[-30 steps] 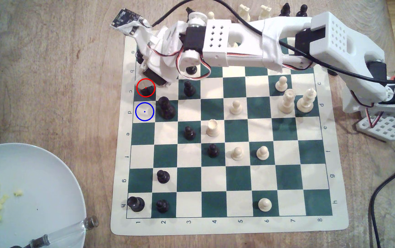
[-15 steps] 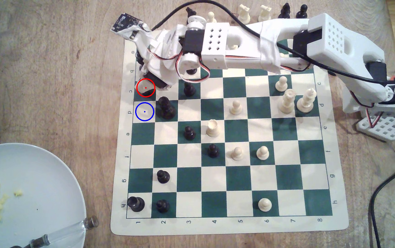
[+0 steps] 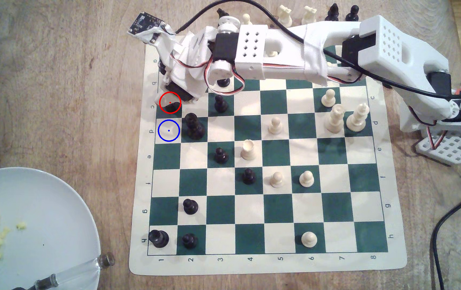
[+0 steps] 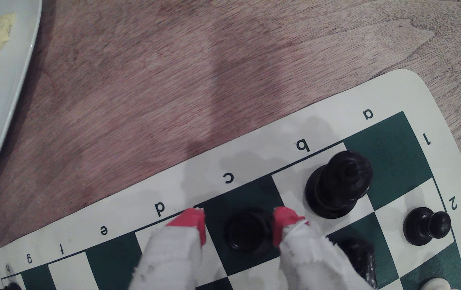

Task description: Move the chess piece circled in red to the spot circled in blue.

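The gripper [image 4: 239, 223] is seen lowered over the c1 square, its jaws spread open, one red-tipped, cloth-wrapped finger [image 4: 193, 224] on each side of the black rook circled in red [image 4: 247, 231]. One tip appears to touch the rook's side while a gap is left at the other; no grip is seen. In the exterior view the rook [image 3: 171, 107] is mostly hidden under the gripper [image 3: 169, 100], and only its dark lower edge is seen inside the red ring. The blue-circled cream square [image 3: 169, 130] lies directly at 6 o'clock from it, one square away, unoccupied. A taller black piece [image 3: 194, 127] stands at 3 o'clock of that square, just beside it.
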Motion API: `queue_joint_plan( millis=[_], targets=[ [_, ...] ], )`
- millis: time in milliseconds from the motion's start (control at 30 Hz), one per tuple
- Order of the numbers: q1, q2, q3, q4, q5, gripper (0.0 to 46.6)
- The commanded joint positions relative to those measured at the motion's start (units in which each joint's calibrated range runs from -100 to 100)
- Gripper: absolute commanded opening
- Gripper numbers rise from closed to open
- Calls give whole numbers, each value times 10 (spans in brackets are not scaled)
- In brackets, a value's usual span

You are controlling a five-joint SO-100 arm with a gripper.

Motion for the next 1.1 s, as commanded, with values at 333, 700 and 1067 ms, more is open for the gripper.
queue_joint_plan(
  millis=[333,700,1067],
  targets=[
    [-8,-7,-57,-10,1,130],
    [-11,-8,-59,-17,1,116],
    [-10,-7,-64,-18,1,56]
  ],
)
